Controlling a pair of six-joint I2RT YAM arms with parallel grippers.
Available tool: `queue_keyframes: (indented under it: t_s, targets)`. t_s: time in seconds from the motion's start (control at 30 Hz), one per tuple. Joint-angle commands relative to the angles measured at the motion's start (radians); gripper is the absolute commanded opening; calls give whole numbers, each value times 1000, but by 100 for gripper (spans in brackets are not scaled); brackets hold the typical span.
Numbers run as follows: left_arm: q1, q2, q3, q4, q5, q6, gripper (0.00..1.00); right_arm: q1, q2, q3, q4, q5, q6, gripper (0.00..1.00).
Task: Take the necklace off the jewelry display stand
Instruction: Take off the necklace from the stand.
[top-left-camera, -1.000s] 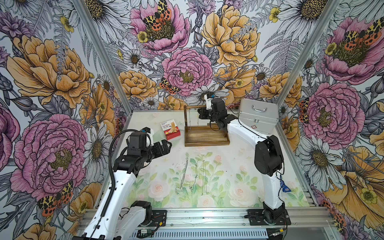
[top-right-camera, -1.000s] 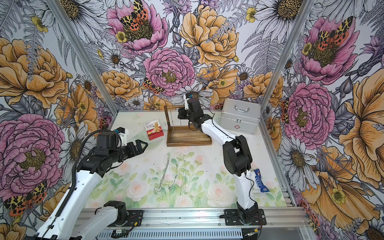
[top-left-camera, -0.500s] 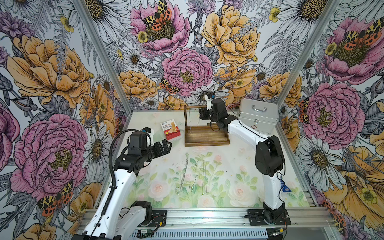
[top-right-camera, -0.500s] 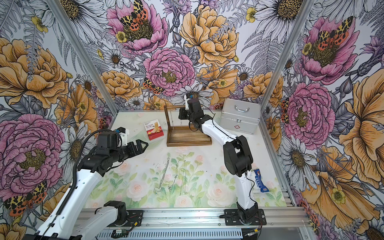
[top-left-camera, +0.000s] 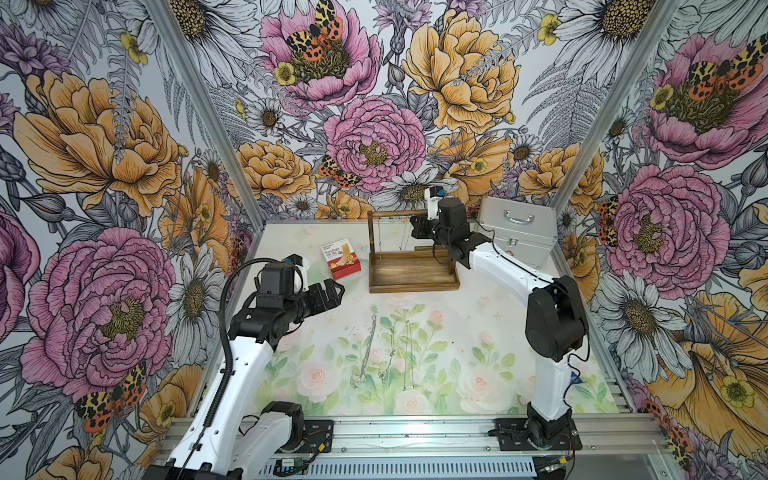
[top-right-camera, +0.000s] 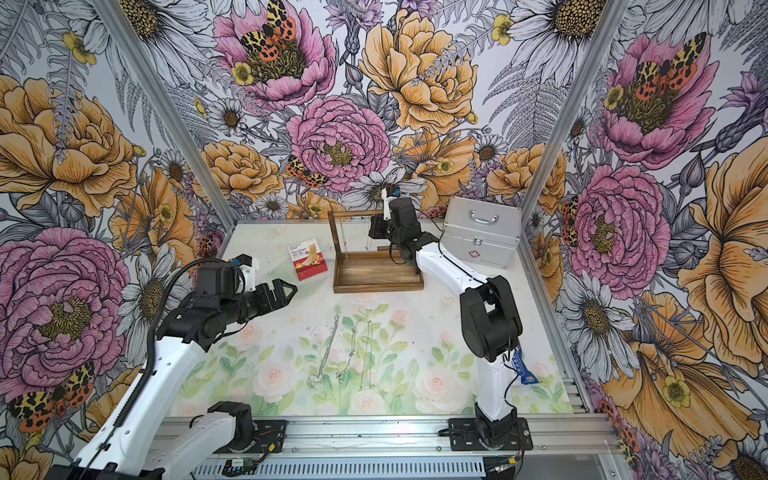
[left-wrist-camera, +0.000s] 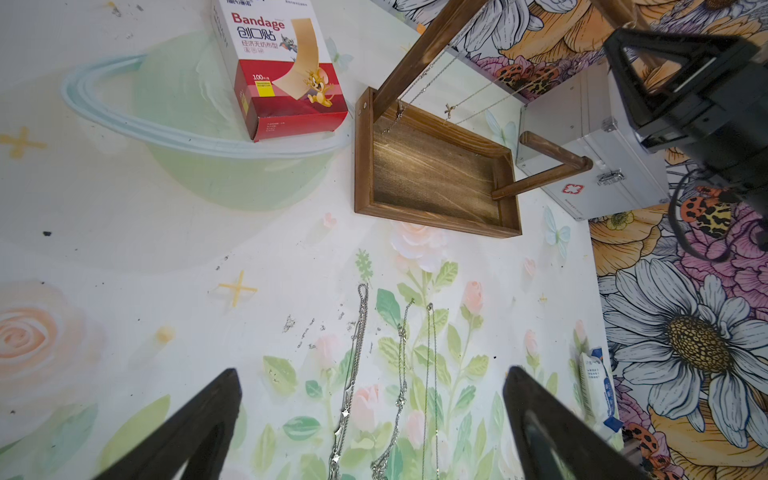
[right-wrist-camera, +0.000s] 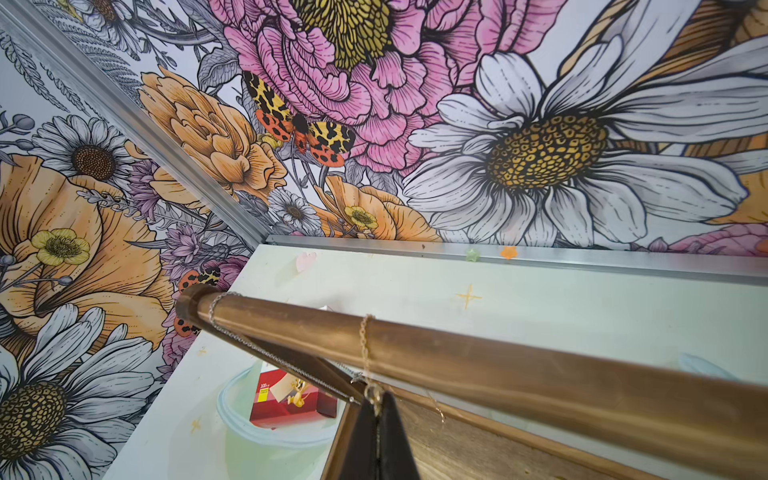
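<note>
While the right tool (right-wrist-camera: 376, 411) pinches shut on the gold necklace (right-wrist-camera: 365, 340) draped over the jewelry display stand (top-left-camera: 411, 286) near the far edge of the counter (top-left-camera: 478, 332), the left tool (top-left-camera: 334, 291) hovers wide open, empty.

- Jewelry display stand (top-left-camera: 413, 286): dark brown wood with streaked grain.
- Necklace (right-wrist-camera: 365, 338): seemingly gold; the neighbouring chain (right-wrist-camera: 212, 309) is silver.
- Bandage box (left-wrist-camera: 286, 83): white over red, with a cartoon mouse.
- Metal case (top-left-camera: 498, 232): silver, with a small red cross.
- Table mat (top-left-camera: 469, 332): pale, with pastel roses and green leaves.
- Walls (top-left-camera: 374, 137): pink and orange blooms, white daisies.
</note>
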Motion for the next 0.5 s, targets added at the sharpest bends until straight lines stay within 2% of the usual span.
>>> queue_keyframes:
  t_s: [0.0,0.47]
  targets:
    - [9,3,-14,18,28,3,99,-18,-61,-38,49,16,4,0]
    - [29,13,-15,19,33,4,99,-102,-155,-166,113,11,28,0]
